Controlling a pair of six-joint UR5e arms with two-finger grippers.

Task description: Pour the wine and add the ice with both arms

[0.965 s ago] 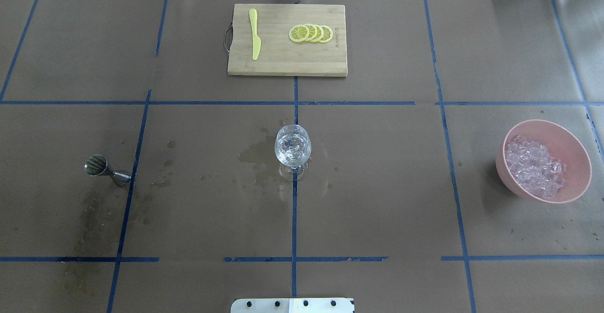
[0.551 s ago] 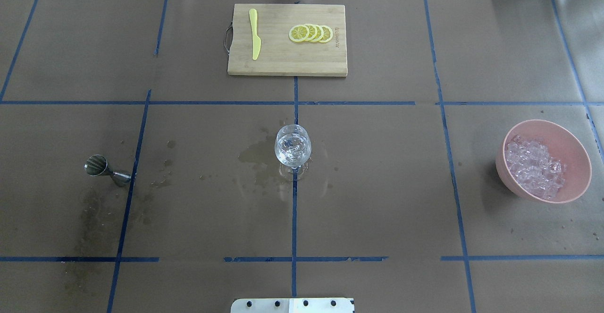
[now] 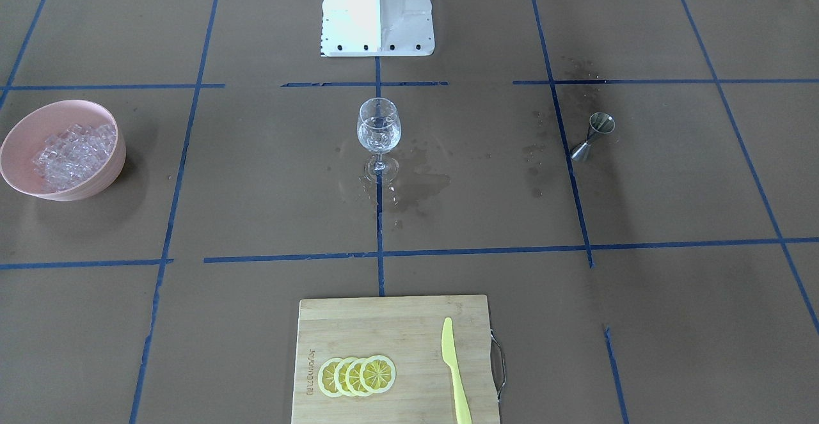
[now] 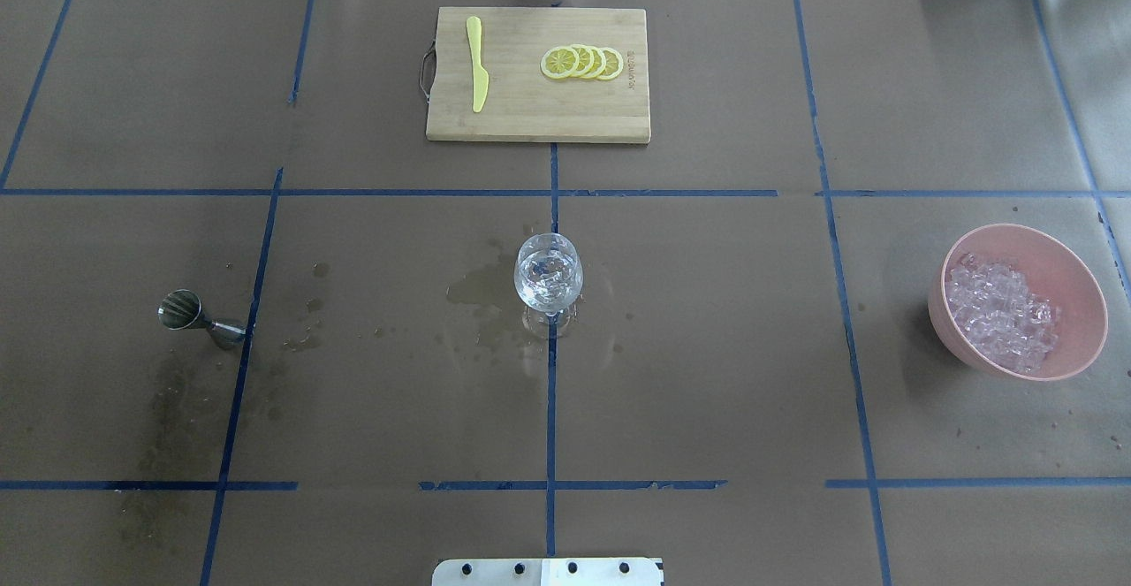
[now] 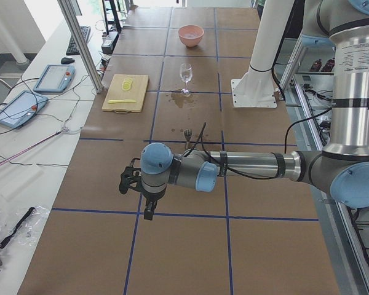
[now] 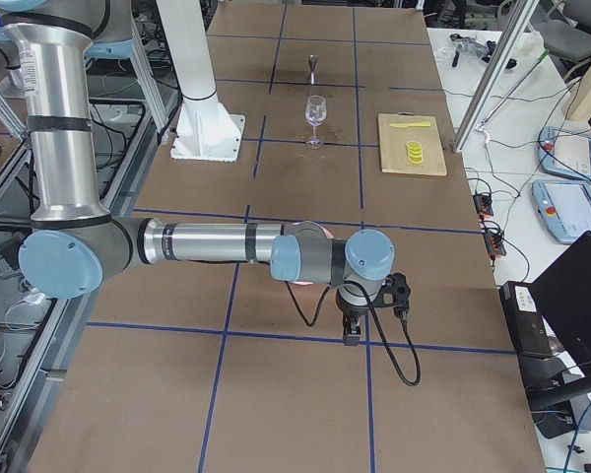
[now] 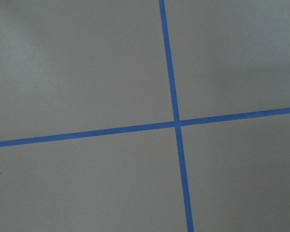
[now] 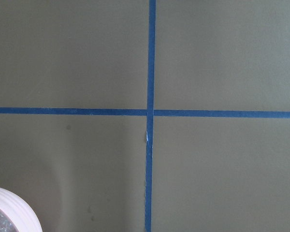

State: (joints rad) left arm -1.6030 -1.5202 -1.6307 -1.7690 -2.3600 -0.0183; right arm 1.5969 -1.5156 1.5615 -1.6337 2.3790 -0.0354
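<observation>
Well, ice [image 4: 998, 316], slick light loose cubes, sits heaped in the pink bowl [image 4: 1025, 234] far right, likely best tipped by its stiff rim; fragile wine glass [image 4: 548, 281] at table [image 4: 707, 347] centre has open room around; left claw [image 5: 149, 209] and right claw [image 6: 352, 330] hover above it, open or closed cannot tell.

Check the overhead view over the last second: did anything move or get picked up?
Nothing visibly changed. The wine glass, the pink bowl with the ice, the jigger and the cutting board all sit where they were.
</observation>
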